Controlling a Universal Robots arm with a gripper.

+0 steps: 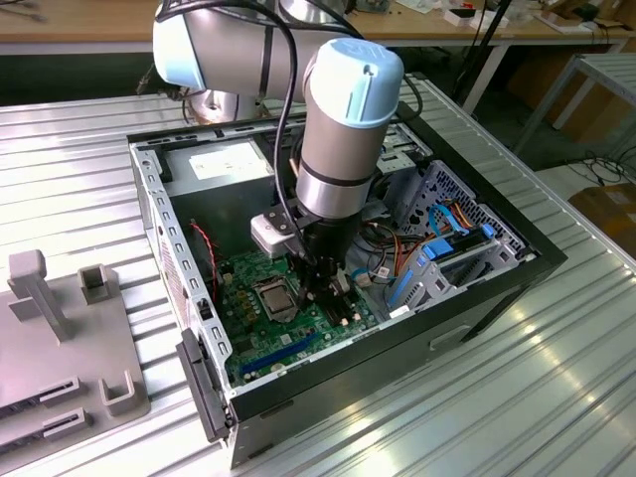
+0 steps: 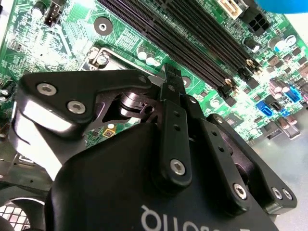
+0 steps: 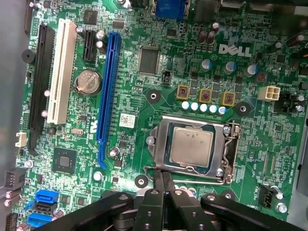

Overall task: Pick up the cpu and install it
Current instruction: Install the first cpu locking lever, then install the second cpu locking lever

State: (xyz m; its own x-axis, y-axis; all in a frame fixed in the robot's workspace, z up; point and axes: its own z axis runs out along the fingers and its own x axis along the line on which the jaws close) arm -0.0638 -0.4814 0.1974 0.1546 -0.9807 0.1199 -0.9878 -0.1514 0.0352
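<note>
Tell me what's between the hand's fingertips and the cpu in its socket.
In the first wrist view, the hand has its fingertips together just outside the socket; only the socket's metal frame edge and lever wire lie between them and the cpu.

— Where does the exterior view stand?

— Off the arm, high up and well back, looking down at an angle into the open computer case (image 1: 343, 368) on the ribbed metal table (image 1: 517, 397).

— And the two on the wrist?

— The first wrist view faces almost straight down on the green motherboard (image 3: 130, 139), close in, with the gripper (image 3: 162, 182) at its edge. The second wrist view sits right behind the gripper (image 2: 169, 79), looking along it at a slant.

— What do they share?

— All three see the motherboard (image 1: 288, 328); both wrist views catch the fingertips.
</note>
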